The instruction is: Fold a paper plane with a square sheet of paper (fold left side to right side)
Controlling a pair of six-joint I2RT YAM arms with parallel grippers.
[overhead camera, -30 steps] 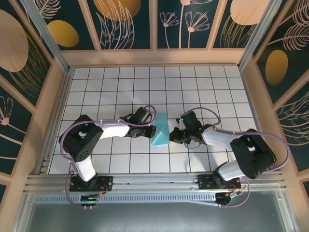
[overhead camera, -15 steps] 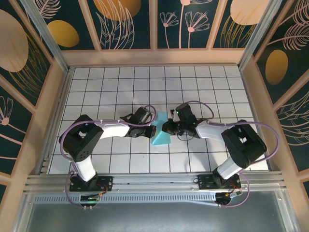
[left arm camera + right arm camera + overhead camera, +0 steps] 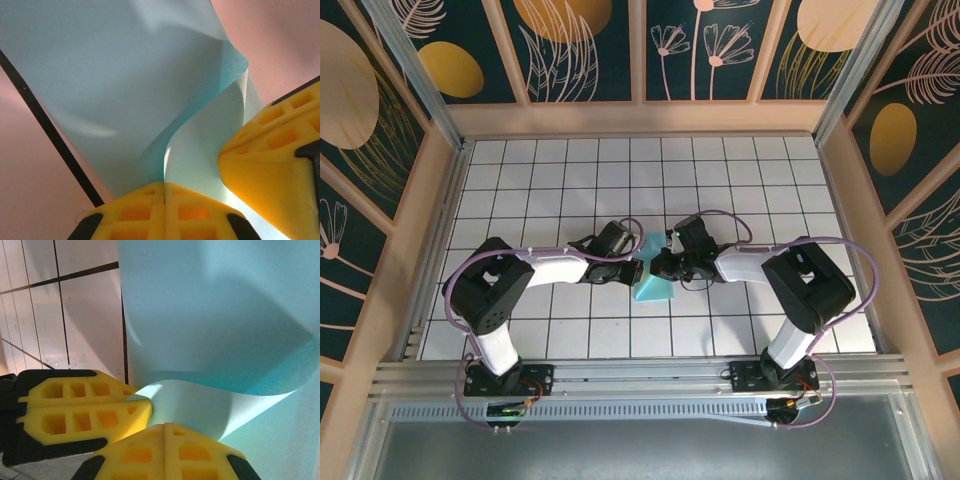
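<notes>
**Inspector:** Item under review, and its position?

**Assessor:** The square sheet of paper [image 3: 653,289], teal-blue and partly folded. It lies on the white-gridded table [image 3: 550,170] at the centre of the overhead frame, between the left claw [image 3: 638,268] and the right claw [image 3: 658,268].

**Inspector:** Handling properties?

**Assessor:** I judge it very light, thin and limp. In both wrist views one layer stands up off the rest in a soft S-curve, so it bends at a touch and will probably crease wherever it is pressed. The face is matte and may slide on the smooth tiles. It is best taken at a free edge or corner with a shallow pinch, not mid-panel.

**Inspector:** Heading and axis?

**Assessor:** Seen from overhead, the shape is narrow at its upper end and broad at its lower end. The long axis runs up and down the frame, leaning slightly. The narrow end points to the top of the frame.

**Inspector:** State of the claws?

**Assessor:** The left claw is clenched at the sheet's left edge. In its own view the raised layer's edge runs into the seam between its yellow pads [image 3: 135,212], so I judge it to be grasping the sheet. The right claw comes in from the right and is also clenched. I cannot tell whether paper is caught between its pads.
</notes>
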